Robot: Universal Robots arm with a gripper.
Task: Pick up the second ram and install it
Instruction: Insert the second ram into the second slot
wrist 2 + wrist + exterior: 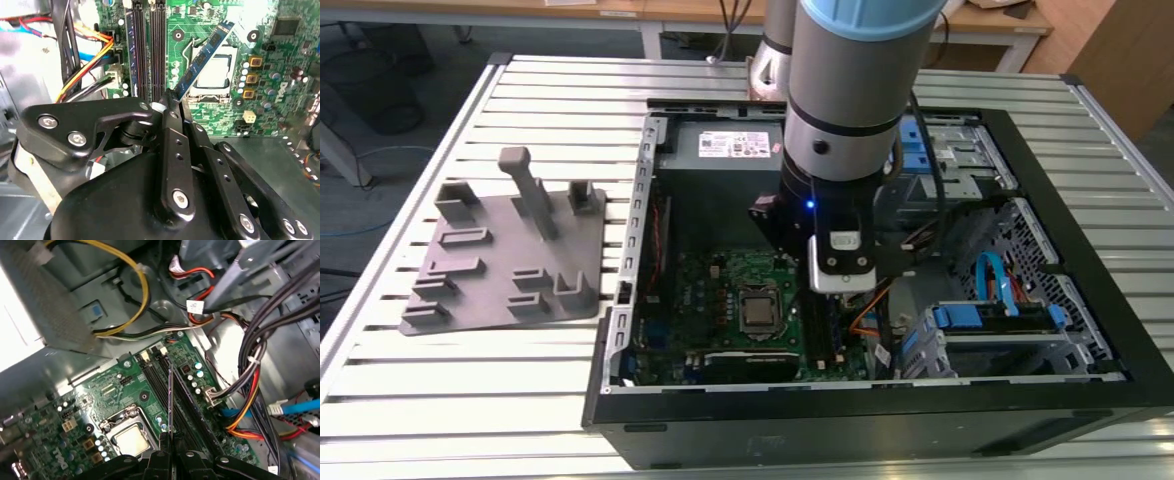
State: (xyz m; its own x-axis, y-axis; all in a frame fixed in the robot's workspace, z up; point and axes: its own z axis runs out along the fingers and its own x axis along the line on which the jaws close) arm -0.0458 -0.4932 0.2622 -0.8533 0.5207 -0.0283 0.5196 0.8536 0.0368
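- Second ram (202, 57), a long dark-blue strip with black chips, is pinched at one end by the gripper (172, 102), whose fingers are clamped on it.
- In the second wrist view it juts out tilted from the fingertips, over the green motherboard (280, 60) and across the edge of the processor socket (215, 67).
- In the first wrist view it shows edge-on (170, 405), a thin line rising from the gripper (170, 452), running along the black slots (155, 385) and not seated in any of them.
- Another dark-blue strip (131, 55) sits in the slot nearest the orange and yellow cables (85, 65).
- In the exterior view the gripper (847, 290) hangs inside the open computer case (1014, 400), just beside the socket (758, 310).
- A grey fixture (507, 260) lies on the slatted table (454, 400) at the exterior view's left, apart from the case.
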